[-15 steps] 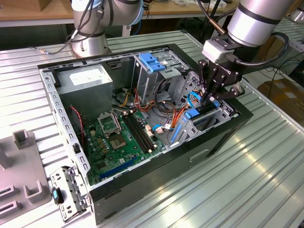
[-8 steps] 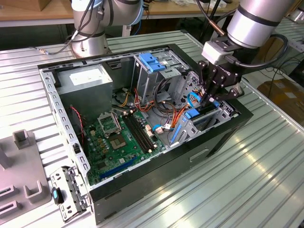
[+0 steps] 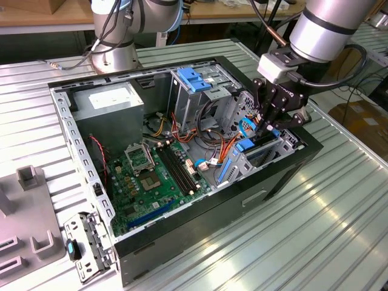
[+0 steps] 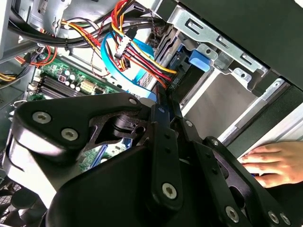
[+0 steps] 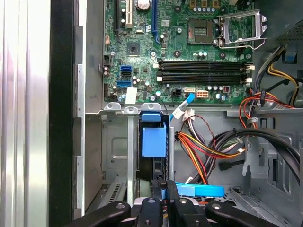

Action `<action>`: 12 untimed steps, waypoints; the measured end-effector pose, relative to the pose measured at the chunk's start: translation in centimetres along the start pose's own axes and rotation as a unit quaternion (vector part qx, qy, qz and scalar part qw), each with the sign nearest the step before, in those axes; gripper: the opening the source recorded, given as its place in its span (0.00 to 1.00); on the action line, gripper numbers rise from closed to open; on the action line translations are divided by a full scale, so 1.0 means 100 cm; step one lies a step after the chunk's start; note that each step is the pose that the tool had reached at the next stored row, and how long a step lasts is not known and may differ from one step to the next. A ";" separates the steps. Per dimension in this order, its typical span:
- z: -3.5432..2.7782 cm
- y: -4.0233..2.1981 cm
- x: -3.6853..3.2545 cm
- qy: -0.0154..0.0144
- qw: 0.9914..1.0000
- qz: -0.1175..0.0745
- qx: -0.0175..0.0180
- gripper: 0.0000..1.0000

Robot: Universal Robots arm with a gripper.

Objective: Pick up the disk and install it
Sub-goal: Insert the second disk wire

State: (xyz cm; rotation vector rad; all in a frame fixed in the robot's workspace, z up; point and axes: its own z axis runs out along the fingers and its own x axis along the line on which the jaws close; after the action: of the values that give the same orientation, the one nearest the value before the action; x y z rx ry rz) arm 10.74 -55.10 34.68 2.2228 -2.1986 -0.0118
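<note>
Black linkage arms of your gripper (image 5: 162, 189) sit closest to the lens in both wrist views, and in the first wrist view its two thin fingertips (image 5: 166, 185) are pinched together on a narrow blue-edged strip standing on its edge — that strip reads as the disk (image 5: 162, 188), the flat silver-metal hard drive with blue plastic rails, seen end-on. So you have the gripper clenched on the disk, as far as I can judge; its label and broad face are hidden.

In the exterior view the gripper (image 3: 267, 130) hangs at about three o'clock of the open black computer case (image 3: 182, 236), low over the grey metal drive cage (image 3: 257, 154) beside the green motherboard (image 3: 148, 182). A blue plastic latch (image 5: 154, 137) tops the slot just ahead of the fingertips, and orange, red and yellow wire bundles (image 5: 199, 151) run close alongside.

Your progress, as I read it: the pick-up is done, and the disk is lined up at the cage — perhaps partly entered. I can't tell how deep it sits, so count seating and release as outstanding.

A person's hand (image 4: 274, 163) rests on the surface outside the case wall in the second wrist view.
</note>
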 end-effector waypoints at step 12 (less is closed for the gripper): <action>0.0083 -0.0004 0.0027 -0.007 1.000 0.000 0.000 0.16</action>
State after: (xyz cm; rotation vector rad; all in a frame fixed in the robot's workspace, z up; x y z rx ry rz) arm 10.78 -55.38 33.85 2.2300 -2.2055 -0.0276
